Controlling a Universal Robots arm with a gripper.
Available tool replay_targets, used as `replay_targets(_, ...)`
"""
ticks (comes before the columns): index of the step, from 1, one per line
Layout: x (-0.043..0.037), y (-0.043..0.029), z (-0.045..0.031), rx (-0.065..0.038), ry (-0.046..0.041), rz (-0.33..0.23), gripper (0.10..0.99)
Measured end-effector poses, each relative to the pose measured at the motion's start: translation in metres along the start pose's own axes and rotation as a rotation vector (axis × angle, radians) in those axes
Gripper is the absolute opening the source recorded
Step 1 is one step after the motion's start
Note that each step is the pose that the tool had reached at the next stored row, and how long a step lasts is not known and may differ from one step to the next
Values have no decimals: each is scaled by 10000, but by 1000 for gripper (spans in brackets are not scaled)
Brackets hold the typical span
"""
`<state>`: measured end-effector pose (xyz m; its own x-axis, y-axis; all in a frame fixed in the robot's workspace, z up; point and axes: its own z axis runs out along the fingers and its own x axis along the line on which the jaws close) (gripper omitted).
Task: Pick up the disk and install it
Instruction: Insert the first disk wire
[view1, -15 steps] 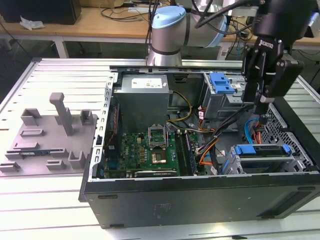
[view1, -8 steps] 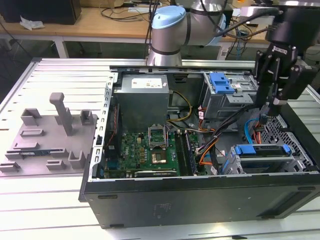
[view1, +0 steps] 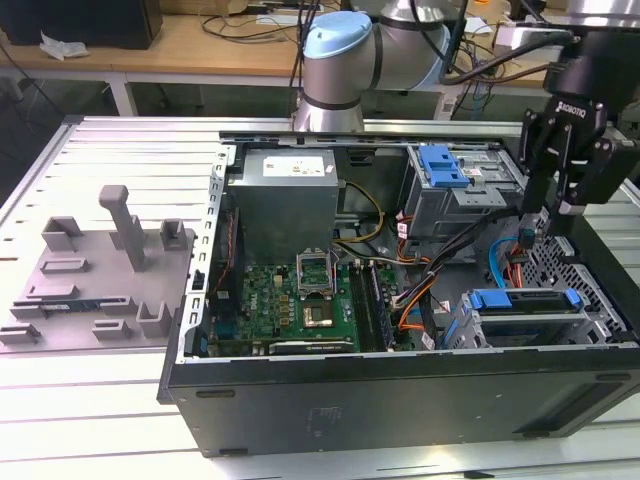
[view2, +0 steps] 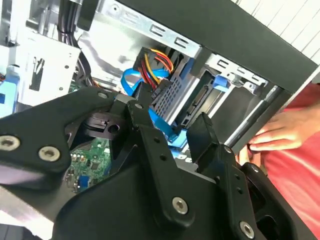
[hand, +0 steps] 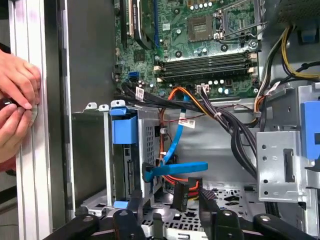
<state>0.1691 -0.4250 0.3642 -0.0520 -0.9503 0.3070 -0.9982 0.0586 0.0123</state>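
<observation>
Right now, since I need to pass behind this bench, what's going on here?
The robot arm's gripper hangs open and empty over the drive-cage end of an open computer case. The disk, in its blue bracket, sits in the cage close by, not gripped. A person's hands are beside the case's outer wall.

free: case (view1: 400, 400) open above | obstacles: cables (hand: 227, 122) beside drive cage (hand: 146, 145) | hand (hand: 17, 95) at case edge
</observation>
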Motion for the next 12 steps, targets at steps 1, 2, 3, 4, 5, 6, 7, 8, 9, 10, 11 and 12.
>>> replay_targets(1, -23, 0, 12, 1, 32, 2, 635)
replay_targets(2, -44, 1, 29, 2, 51, 4, 635)
replay_targets(3, -52, 1, 38, 2, 61, 6, 635)
replay_targets(4, -60, 1, 42, 3, 79, 7, 635)
replay_targets(5, -68, 1, 42, 5, 102, 7, 635)
replay_targets(6, -71, 2, 44, 5, 115, 9, 635)
replay_targets(7, -75, 2, 47, 6, 193, 19, 635)
replay_targets(8, -83, 2, 45, 12, 350, 36, 620)
replay_targets(9, -89, 3, 46, 17, 430, 47, 553)
replay_targets(10, -97, 3, 43, 23, 496, 52, 490)
replay_targets(11, -115, 5, 37, 29, 588, 57, 431)
replay_targets(12, -130, 7, 33, 34, 680, 59, 365)
